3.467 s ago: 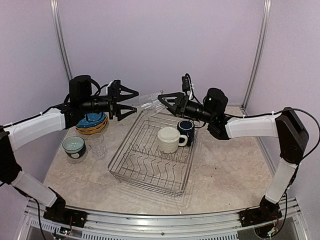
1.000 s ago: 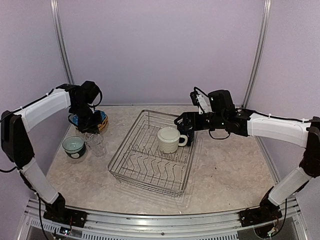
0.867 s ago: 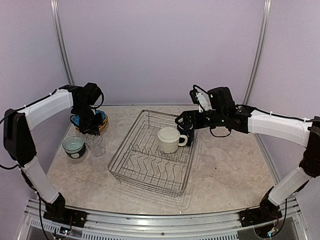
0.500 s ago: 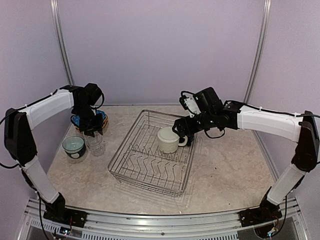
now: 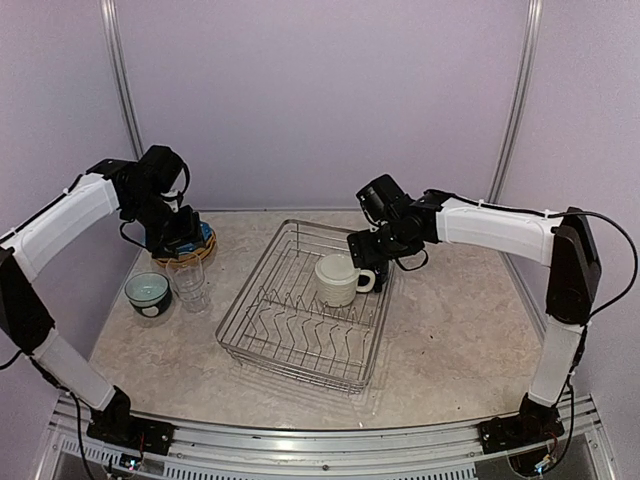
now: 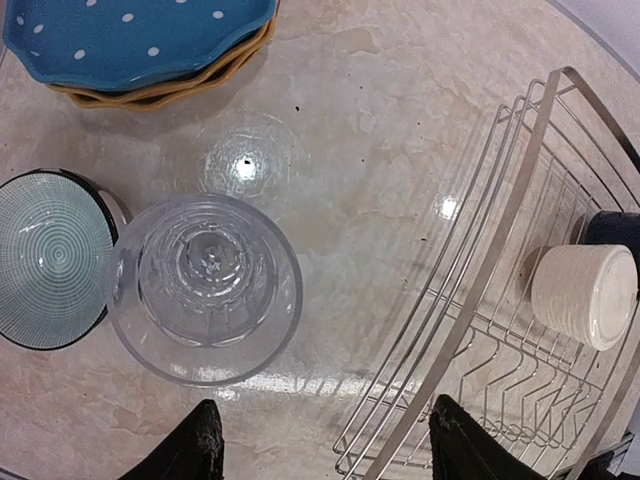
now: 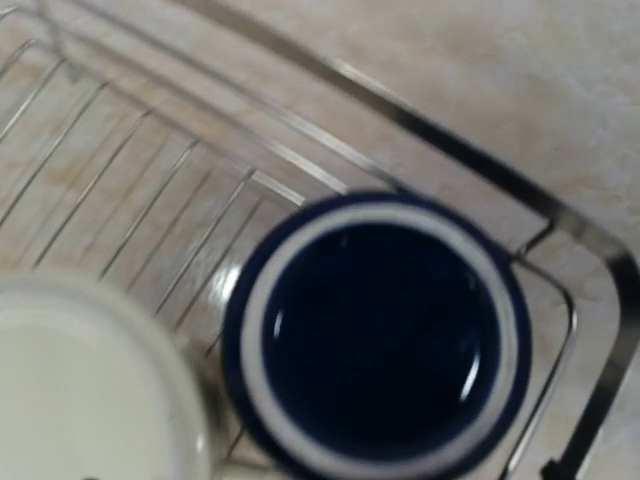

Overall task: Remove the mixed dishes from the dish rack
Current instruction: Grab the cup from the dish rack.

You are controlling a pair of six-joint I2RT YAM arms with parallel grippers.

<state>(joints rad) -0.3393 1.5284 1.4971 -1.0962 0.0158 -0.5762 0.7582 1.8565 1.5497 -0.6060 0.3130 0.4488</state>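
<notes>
The dish rack (image 5: 300,320) holds a cream mug (image 5: 338,278) and a dark navy mug (image 7: 385,340) in its far right corner. My right gripper (image 5: 366,250) hovers close above the navy mug. No finger shows at the middle of the right wrist view, so its jaws stand apart. My left gripper (image 6: 330,455) is open and empty, raised above the stacked clear tumblers (image 6: 205,285). The teal-and-white bowl (image 6: 50,260) sits beside them, and the blue plate on yellow plates (image 6: 140,40) lies behind. In the top view the left gripper (image 5: 180,238) partly hides the plates.
The rack's rim (image 6: 520,230) runs along the right of the left wrist view, with the cream mug (image 6: 585,295) inside. Purple walls close in the back and both sides. The bowl (image 5: 148,292) and tumblers (image 5: 192,285) stand left of the rack.
My left gripper has come down to the tumblers and left a glass stacked there. My right arm has swung right and down over the navy mug in the rack.
</notes>
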